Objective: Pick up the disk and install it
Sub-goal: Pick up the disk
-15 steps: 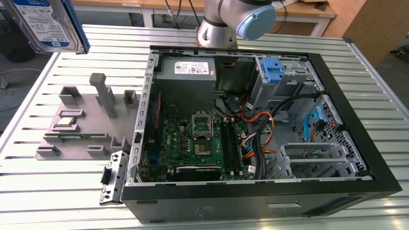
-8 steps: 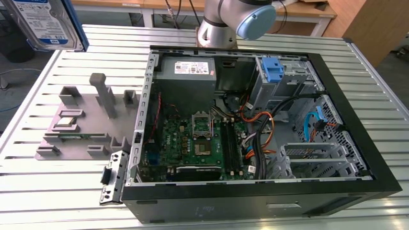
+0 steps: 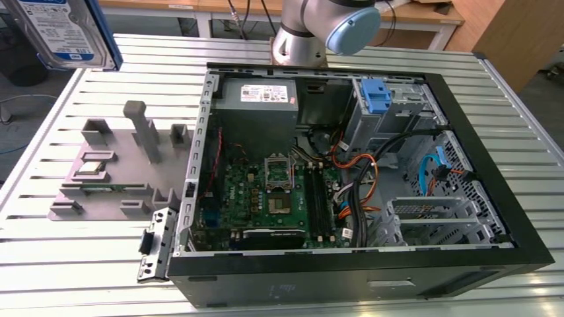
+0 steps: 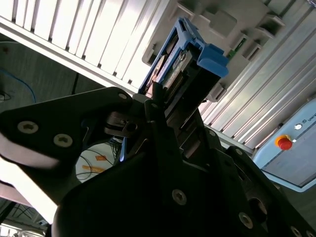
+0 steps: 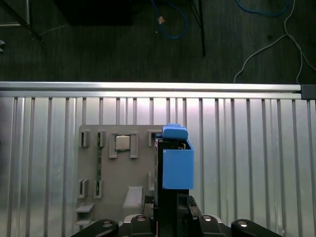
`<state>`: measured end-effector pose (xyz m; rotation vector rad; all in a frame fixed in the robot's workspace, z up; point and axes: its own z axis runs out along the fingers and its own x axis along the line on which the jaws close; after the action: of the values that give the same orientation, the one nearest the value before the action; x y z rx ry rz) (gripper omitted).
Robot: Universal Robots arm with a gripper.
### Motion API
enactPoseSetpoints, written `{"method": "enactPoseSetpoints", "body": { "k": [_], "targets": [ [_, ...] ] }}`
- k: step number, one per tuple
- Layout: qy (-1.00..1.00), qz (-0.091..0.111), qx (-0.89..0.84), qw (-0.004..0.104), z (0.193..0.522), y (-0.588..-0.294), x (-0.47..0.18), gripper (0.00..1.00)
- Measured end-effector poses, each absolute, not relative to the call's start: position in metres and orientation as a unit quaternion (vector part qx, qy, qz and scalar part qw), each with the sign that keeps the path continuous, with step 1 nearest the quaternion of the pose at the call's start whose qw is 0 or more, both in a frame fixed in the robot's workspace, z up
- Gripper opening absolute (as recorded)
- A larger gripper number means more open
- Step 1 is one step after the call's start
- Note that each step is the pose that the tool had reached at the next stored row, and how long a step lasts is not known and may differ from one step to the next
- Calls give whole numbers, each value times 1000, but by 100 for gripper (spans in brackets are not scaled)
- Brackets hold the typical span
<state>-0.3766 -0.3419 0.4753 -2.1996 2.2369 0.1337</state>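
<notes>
Disk (image 3: 63, 30): silver drive in a blue bracket, held aloft above the slatted table (image 3: 79, 271), over the grey parts tray (image 3: 105, 181) and well apart from the open computer case (image 3: 189, 198). Gripper (image 5: 170, 210): clamped on one end of the disk, which stands edge-on in both wrist views. Risks, as judged: a grip on one end may let the disk tilt or slip; the bracket may catch the case rim; loose cables (image 3: 366, 168) beside the drive bay may snag. Obscured: finger contact is lost in shadow; the disk is cropped at the exterior view's top edge; the bay slot behind the blue latch (image 3: 376, 97) is hard to make out.
</notes>
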Motion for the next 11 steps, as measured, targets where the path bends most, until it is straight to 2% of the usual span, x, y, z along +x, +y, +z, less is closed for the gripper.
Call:
{"method": "enactPoseSetpoints", "body": {
  "k": [11],
  "targets": [
    [712, 43, -701, 1, 479, -342, -376, 35]
  ]
}}
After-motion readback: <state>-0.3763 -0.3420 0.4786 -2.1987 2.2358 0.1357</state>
